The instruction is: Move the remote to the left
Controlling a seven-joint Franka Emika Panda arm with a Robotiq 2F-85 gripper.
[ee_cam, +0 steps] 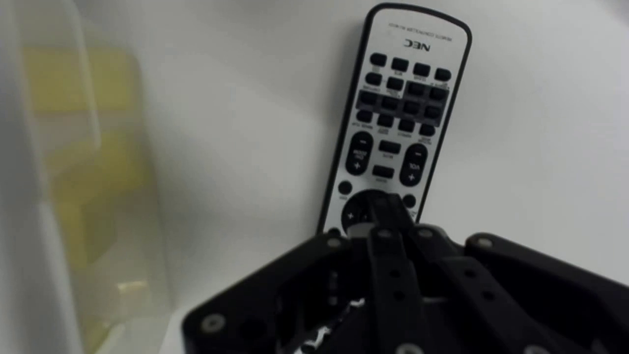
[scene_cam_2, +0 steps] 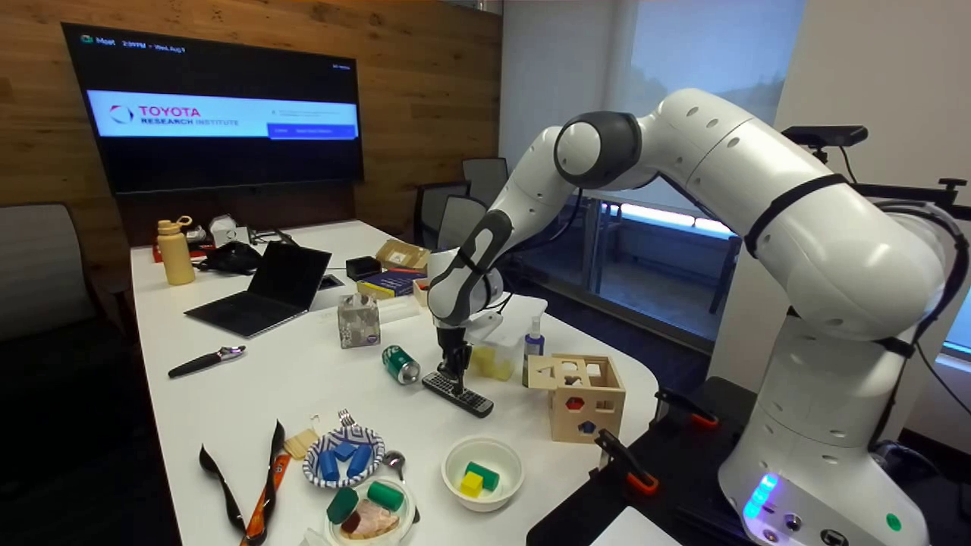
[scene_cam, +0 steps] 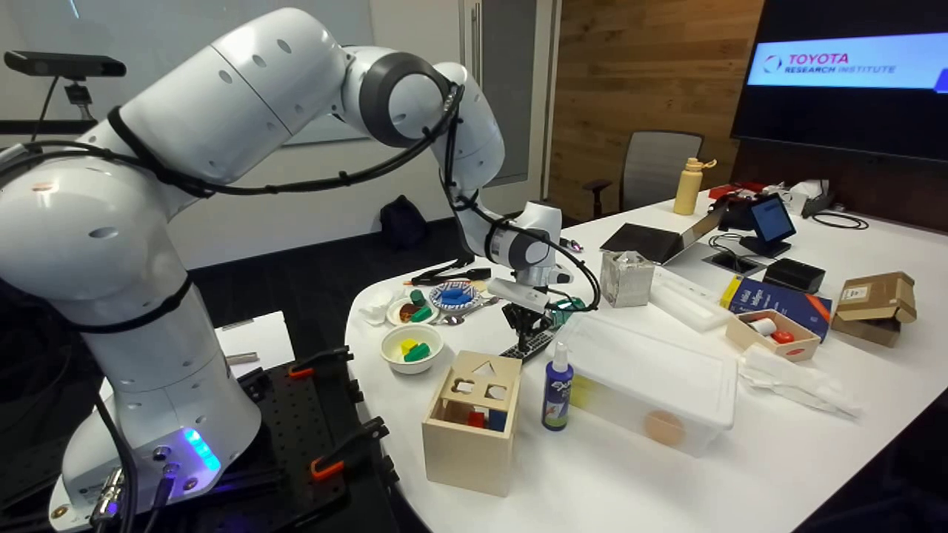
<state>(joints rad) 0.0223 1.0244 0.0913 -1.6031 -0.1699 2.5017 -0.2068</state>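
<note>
The remote [ee_cam: 403, 98] lies flat on the white table, dark-edged with a silver-grey face and rows of black buttons. It also shows in both exterior views, as a dark bar [scene_cam: 540, 344] [scene_cam_2: 474, 402]. My gripper [ee_cam: 390, 199] points down over the middle of the remote. Its two fingertips are together with nothing between them, over the round button pad. In an exterior view the fingertips [scene_cam_2: 458, 391] reach the remote's top face; I cannot tell whether they press on it. The near end of the remote is hidden behind the gripper in the wrist view.
A lidded clear plastic bin [scene_cam: 655, 370] and a blue spray bottle [scene_cam: 557, 396] stand close beside the remote. A wooden shape box [scene_cam_2: 588, 409] is near one end. A green can [scene_cam_2: 400, 365] lies near the other. A white bowl [scene_cam_2: 483, 497] and a patterned bowl [scene_cam_2: 315, 470] are on the table.
</note>
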